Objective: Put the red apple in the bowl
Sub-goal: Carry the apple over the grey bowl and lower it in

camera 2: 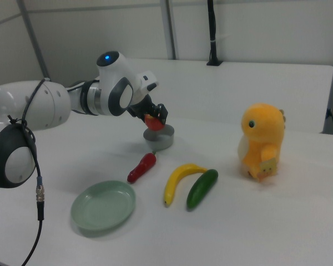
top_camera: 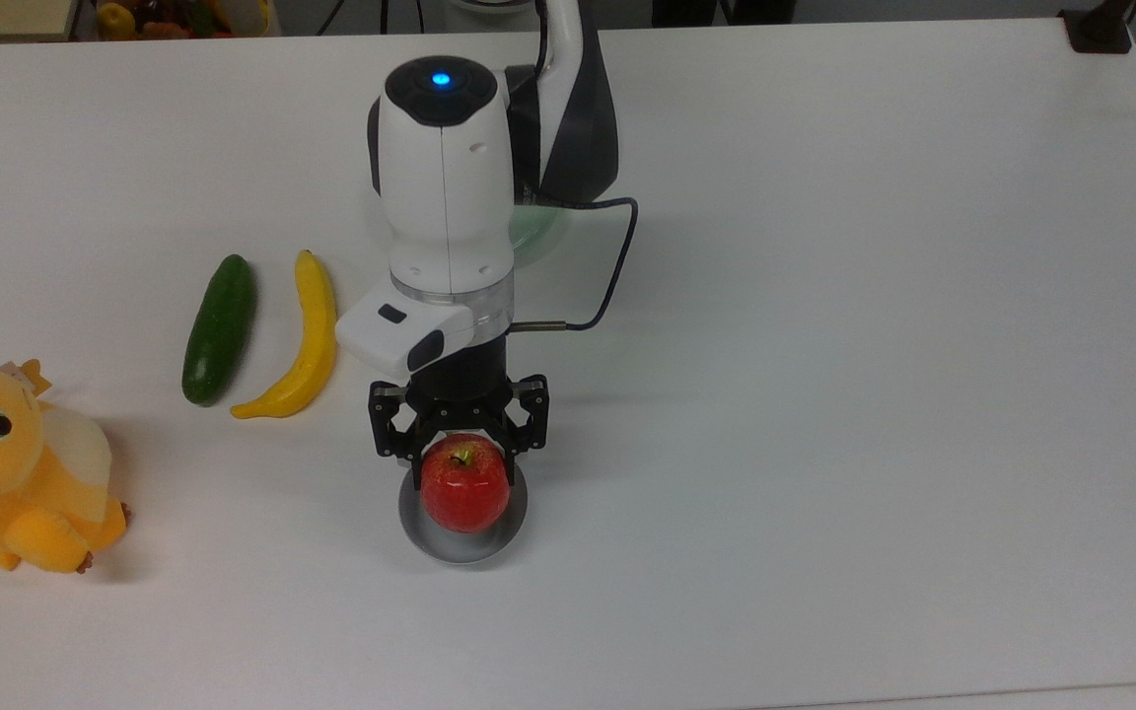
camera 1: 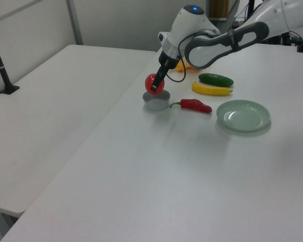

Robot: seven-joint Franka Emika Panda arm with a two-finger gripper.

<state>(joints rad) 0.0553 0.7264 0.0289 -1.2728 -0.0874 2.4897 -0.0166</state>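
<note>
The hand [top_camera: 461,456] grips the red apple [top_camera: 464,483] (glossy, rigid, likely slick) at its widest flanks, at twelve o'clock over the bowl [top_camera: 460,548].

My white table [top_camera: 874,394] carries the grey bowl [top_camera: 462,545] near its front edge, a cucumber [top_camera: 219,328], banana [top_camera: 304,338], chili pepper [camera 1: 194,105], green plate [camera 1: 243,115] and plush toy [top_camera: 16,467].

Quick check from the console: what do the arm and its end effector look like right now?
The arm has glossy white rounded links with dark grey joint sections and a blue light on top. A thin black cable loops beside the wrist. The end effector is black, with skeletal, open-framed fingers.
</note>
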